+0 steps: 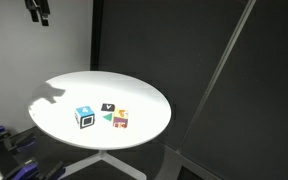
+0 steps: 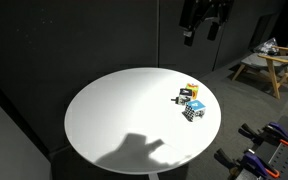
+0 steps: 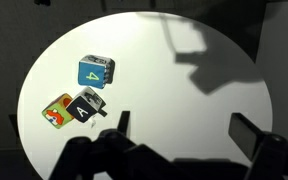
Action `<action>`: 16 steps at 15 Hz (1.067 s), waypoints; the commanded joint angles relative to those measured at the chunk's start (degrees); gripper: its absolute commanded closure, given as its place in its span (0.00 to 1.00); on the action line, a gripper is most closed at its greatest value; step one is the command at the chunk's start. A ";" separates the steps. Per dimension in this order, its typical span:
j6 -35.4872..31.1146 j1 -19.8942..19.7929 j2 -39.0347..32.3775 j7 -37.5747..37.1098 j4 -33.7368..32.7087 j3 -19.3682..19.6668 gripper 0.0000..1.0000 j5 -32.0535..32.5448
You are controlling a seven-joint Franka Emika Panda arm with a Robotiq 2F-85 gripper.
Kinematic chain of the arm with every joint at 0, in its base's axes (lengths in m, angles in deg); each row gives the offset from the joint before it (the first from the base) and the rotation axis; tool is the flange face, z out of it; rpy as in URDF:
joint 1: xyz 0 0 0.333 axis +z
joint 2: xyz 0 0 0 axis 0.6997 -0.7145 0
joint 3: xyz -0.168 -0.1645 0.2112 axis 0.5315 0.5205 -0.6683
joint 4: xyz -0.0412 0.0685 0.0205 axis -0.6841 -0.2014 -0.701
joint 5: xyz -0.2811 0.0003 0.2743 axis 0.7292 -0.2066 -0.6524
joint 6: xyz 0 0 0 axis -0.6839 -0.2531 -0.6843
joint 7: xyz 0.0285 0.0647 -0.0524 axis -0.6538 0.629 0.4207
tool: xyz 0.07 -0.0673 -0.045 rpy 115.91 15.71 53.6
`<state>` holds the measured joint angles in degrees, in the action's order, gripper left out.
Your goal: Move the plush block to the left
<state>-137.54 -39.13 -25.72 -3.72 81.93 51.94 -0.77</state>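
Round white table (image 1: 144,95) | plush block (image 3: 96,71) near black-and-white block (image 3: 86,105), red-yellow block (image 3: 56,110) | gripper (image 3: 184,128) seemingly spread, empty

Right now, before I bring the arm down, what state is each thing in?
Pincer: open, empty, high above the table.
Plush block: resting on the table, blue face up, not gripped.
Black-and-white block: flat on the table, right beside the red-yellow block.
Red-yellow block: resting on the table, not gripped.

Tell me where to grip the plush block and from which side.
Probably best: come straight down from above and close the hand on two opposite black-and-white side faces of the plush block. It sits flat, blue top up; pick the pair clear of the black-and-white block beside it.
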 commanded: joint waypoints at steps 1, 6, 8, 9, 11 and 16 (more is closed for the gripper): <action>0.57 0.69 -0.64 -0.34 -0.91 1.29 0.00 0.01; 1.72 -0.21 -2.08 -0.30 -3.31 3.65 0.00 -0.72; 2.36 -0.45 -2.98 0.01 -4.71 5.07 0.00 -1.40; 2.66 -0.53 -3.49 0.12 -5.45 5.73 0.00 -1.81; 3.32 -0.77 -4.82 0.38 -7.23 7.19 0.00 -2.98; 3.15 -2.32 -8.42 -2.31 -10.93 9.58 0.00 -4.44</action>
<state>-136.04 -40.39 -31.24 -3.84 75.02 60.53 -3.86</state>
